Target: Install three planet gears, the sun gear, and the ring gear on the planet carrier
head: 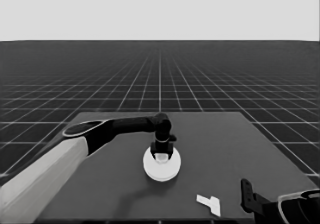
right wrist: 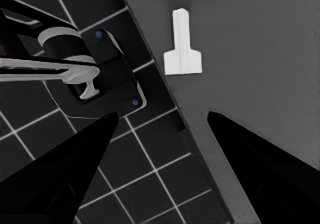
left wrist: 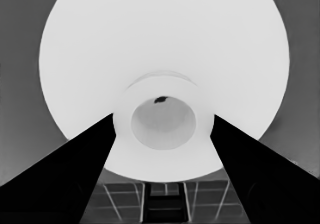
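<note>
Only one round part shows: the larger round part [head: 161,171], thick and white, lying at the middle of the table [head: 225,144]. My left gripper [head: 161,154] reaches in from the left and points straight down at its centre. In the left wrist view the two fingers sit against either side of the raised hub with the hole on the larger round part [left wrist: 165,44], so my left gripper [left wrist: 163,115] is shut on that hub. The planet gears and the smaller round part are hidden. My right gripper [head: 247,191] waits at the near right corner, and the right wrist view shows this right gripper [right wrist: 163,114] open and holding nothing.
A thin white piece [head: 210,203] lies near the table's front edge on the right, close to the parked right arm; it is seen again as the thin white piece [right wrist: 182,49] beside the table's edge. Dark machinery [right wrist: 95,69] with blue lights sits past that edge.
</note>
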